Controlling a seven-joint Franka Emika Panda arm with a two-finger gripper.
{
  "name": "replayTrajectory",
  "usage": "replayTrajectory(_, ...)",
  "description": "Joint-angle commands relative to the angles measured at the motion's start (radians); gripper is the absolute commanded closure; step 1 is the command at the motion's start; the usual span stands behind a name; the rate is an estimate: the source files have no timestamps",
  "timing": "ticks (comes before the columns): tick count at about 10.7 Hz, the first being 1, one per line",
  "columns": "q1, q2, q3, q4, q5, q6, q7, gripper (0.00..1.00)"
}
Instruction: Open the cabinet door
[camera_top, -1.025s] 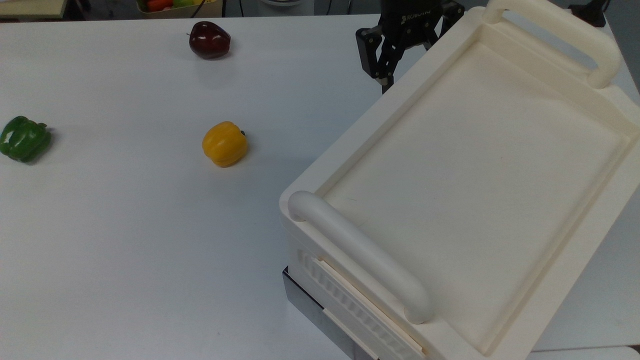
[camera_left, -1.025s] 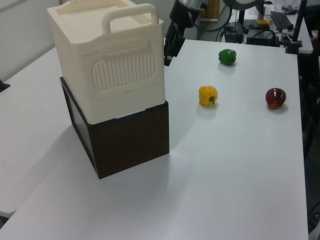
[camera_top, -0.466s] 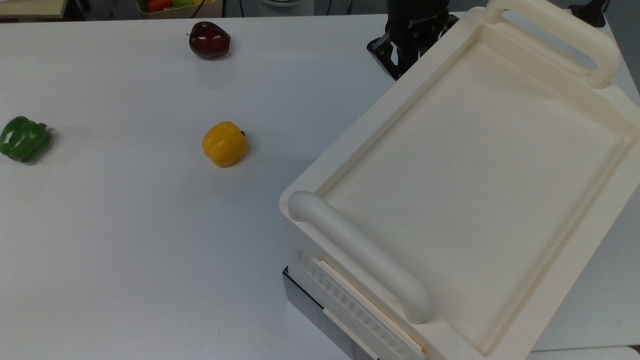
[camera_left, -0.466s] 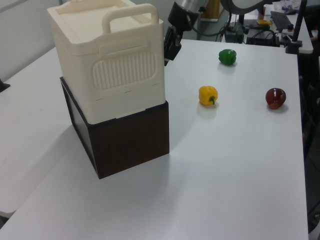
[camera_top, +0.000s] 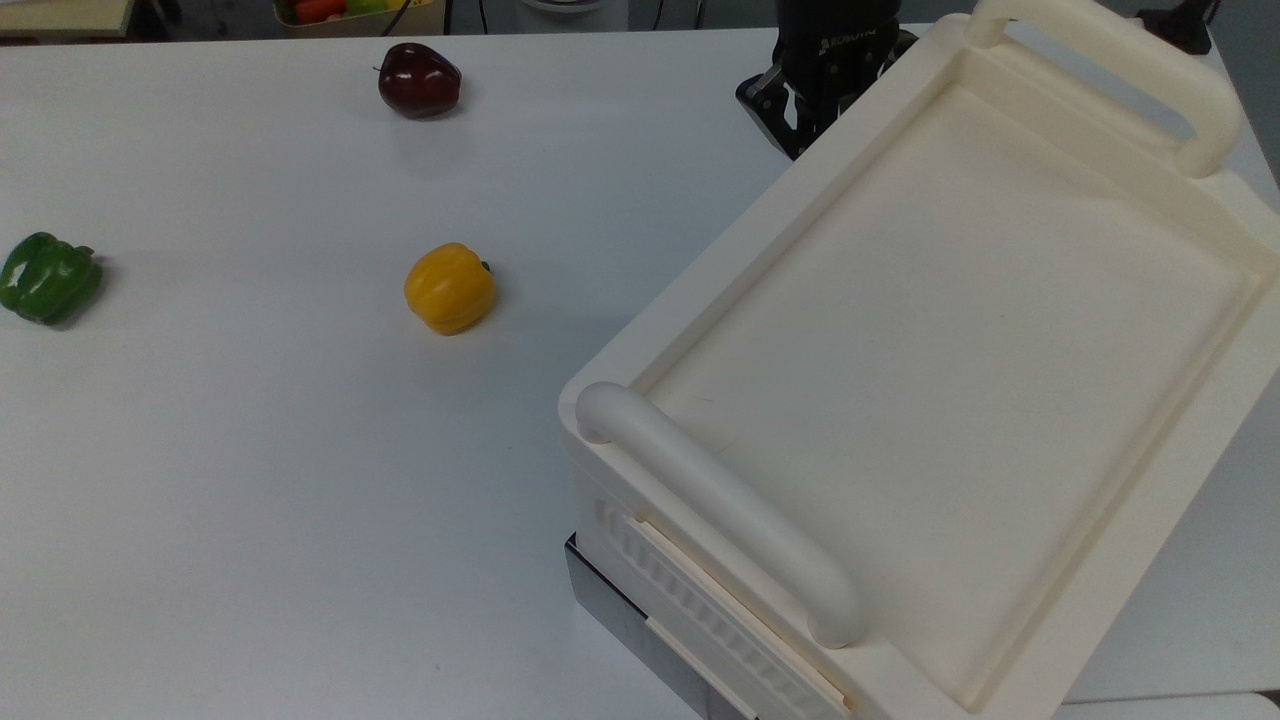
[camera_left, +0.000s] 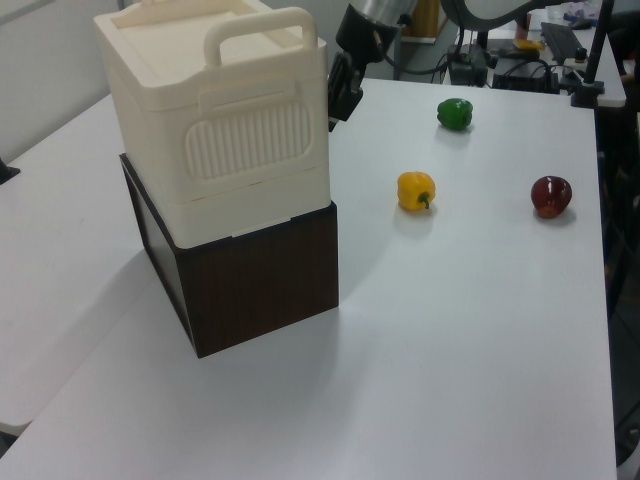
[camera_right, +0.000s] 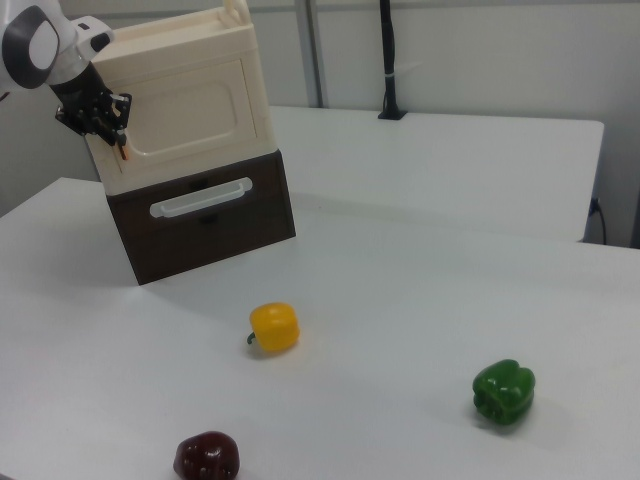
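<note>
From my station I see the cabinet (camera_top: 950, 300) standing on the desk (camera_top: 250, 450), toward the top view's right. It is a big cream box with a recessed top and a thick bar handle (camera_top: 720, 510) at each end. In the left view it sits on a dark brown box (camera_left: 255, 275), with its ribbed end panel (camera_left: 250, 140) facing that camera. The cabinet door (camera_right: 190, 115) is the flat cream face turned toward the right view's camera. It lies flush with the body of the cabinet, so I read it as closed. A small copper-brown strip (camera_right: 124, 152) shows at the door's edge on the right view's left. Below the door, the brown box carries a pale bar pull (camera_right: 200, 197). The gripper (camera_right: 108, 122) is right up against that same edge of the door, just above the copper strip and well off the desk. In the top view it is tucked against the cabinet's far corner, partly hidden by the rim. I cannot tell whether the gripper is spread, pressed together, or pinching anything. Two peppers and an apple lie loose on the open desk, well apart from each other and from the cabinet. The yellow pepper (camera_top: 449, 288) is nearest the cabinet. The dark red apple (camera_top: 419, 80) sits toward the far edge in the top view. The green pepper (camera_top: 48, 277) is out at the top view's left.
</note>
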Motion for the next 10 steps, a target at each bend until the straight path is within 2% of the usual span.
replayTrajectory(1, -0.004, -0.008, -0.003, -0.020, -0.024, 0.018, -0.028, 1.00)
replayTrajectory(7, -0.057, -0.057, -0.016, -0.037, 0.028, -0.226, -0.190, 1.00)
replayTrajectory(10, -0.148, -0.100, -0.016, -0.048, 0.028, -0.341, -0.191, 0.98)
